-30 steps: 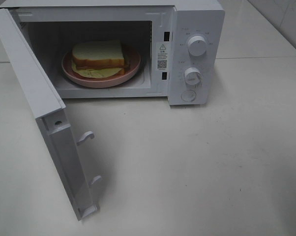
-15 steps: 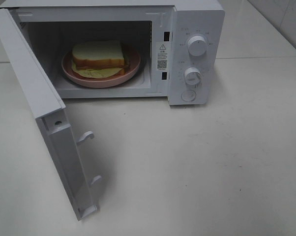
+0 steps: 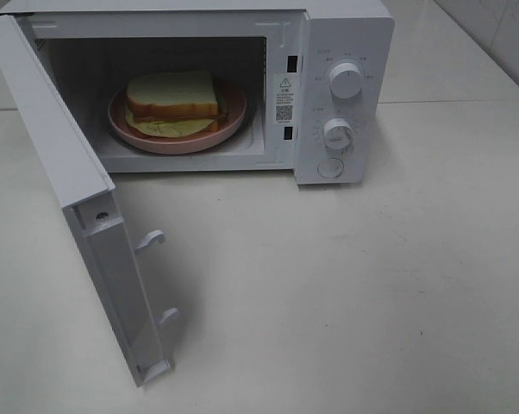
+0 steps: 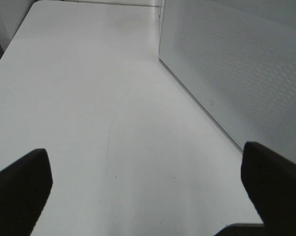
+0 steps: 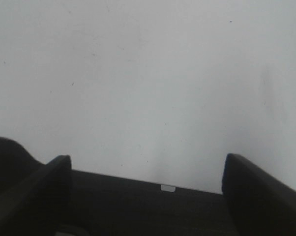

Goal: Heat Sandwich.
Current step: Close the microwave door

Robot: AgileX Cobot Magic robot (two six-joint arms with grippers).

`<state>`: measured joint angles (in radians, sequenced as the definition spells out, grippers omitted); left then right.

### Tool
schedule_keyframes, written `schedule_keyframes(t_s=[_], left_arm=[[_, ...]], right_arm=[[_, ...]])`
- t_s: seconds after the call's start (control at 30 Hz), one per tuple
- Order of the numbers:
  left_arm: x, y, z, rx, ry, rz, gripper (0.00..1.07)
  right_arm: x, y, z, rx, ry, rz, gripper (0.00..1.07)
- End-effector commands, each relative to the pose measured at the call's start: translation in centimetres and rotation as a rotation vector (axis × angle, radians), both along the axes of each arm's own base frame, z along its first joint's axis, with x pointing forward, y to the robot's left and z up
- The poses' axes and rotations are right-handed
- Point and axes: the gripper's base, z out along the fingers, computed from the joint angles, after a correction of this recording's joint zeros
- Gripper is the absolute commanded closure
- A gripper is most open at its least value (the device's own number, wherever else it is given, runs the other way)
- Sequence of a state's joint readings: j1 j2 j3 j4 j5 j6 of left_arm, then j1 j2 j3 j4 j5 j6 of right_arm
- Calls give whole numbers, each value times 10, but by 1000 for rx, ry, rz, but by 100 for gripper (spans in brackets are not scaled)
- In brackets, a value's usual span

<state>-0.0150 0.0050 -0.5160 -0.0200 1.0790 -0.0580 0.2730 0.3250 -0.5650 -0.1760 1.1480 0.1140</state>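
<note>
The sandwich [image 3: 173, 97], white bread with a tan crust and pale yellow filling, lies on a round pink plate [image 3: 184, 145] inside the white microwave [image 3: 346, 34]. The microwave door [image 3: 61, 147] stands wide open, swung out to the left. Neither gripper shows in the exterior high view. In the left wrist view my left gripper [image 4: 144, 150] is open over bare table, with the door's dotted panel [image 4: 236, 73] beside it. In the right wrist view my right gripper [image 5: 147, 158] is open above bare white tabletop, nothing between its fingers.
Two white knobs [image 3: 346, 79] [image 3: 338, 133] and a round button [image 3: 330, 168] sit on the microwave's right panel. Two latch hooks [image 3: 150, 240] stick out of the door's edge. The white table [image 3: 346, 285] spreads in front of the oven.
A small dark part of the right arm at the right edge of the exterior high view has gone out of view. The sandwich, plate and door have not moved.
</note>
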Motion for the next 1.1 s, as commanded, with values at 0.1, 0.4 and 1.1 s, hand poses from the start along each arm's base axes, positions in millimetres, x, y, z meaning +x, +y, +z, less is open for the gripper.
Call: schedule_keyframes(t_s=[0.1,0.4,1.1], left_arm=[[0,-1,0,-10,-7,4,9],[0,-1,0,-10,-7,4,9],[0,-1,0,-10,-6,4,9]], right_arm=[[-16,-5,0,66,-144,-102,31],[-33,-4,0,131,-294,-162,31],[-44,-2,-5,150,-431,-219,31]])
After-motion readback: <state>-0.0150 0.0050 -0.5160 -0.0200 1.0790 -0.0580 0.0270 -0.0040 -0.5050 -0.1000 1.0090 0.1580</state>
